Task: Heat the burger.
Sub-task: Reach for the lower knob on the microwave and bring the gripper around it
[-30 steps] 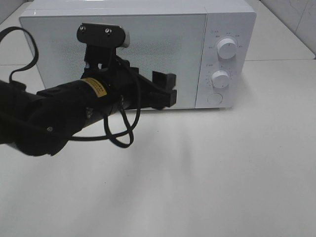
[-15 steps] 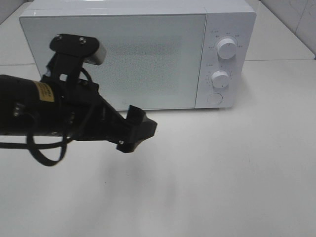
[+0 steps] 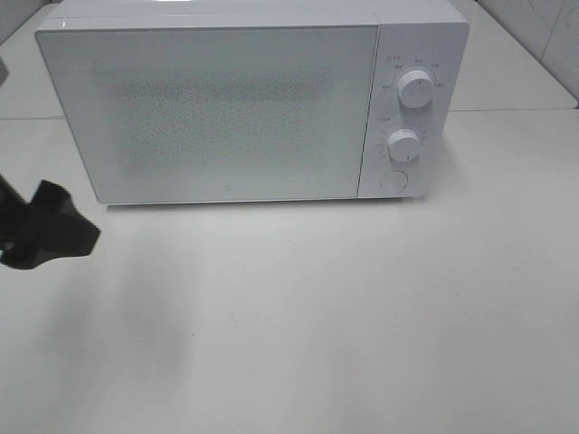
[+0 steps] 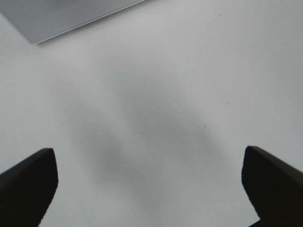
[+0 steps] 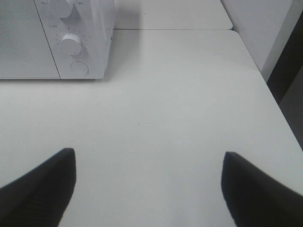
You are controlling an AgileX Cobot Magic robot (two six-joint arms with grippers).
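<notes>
White table bearing 1 white microwave with its door closed flat against the body. The burger shows in none of the 3 views, so its position relative to either pair of jaws cannot be told. Left gripper: jaws spread wide over bare table near the microwave's front corner, holding nothing. Right gripper: jaws also wide apart and empty, over the table beside the control panel. Panel: 2 knobs, upper and lower, above 1 round button.
</notes>
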